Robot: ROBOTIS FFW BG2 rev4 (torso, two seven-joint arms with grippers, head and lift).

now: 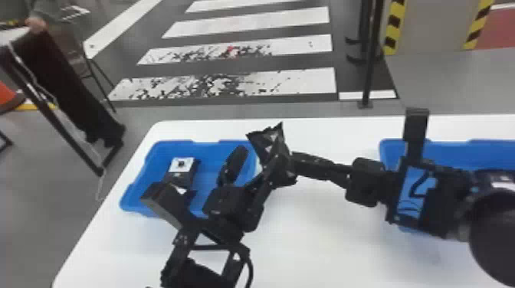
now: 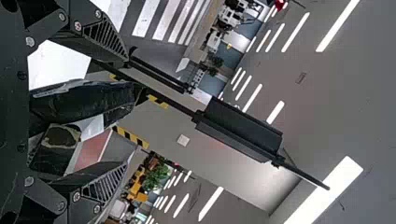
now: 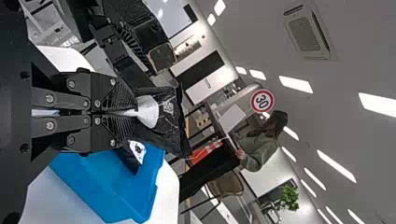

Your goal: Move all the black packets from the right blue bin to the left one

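"Pinching a black packet [image 3: 169, 126], the right gripper [image 3: 136, 113] has it close to the left blue bin's inner side [image 1: 257, 153]. What could spoil this?"

"The left gripper [image 2: 127, 111], fingers spread right beside it: a bump might twist the packet loose, and releasing too soon could drop it on the table [image 1: 325, 245]"

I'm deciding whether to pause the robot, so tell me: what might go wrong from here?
The black packet in the right gripper hangs around the right edge of the left bin, so releasing it there might drop it on the rim or table. The left gripper is close by with its jaws open, and might knock or snag it.
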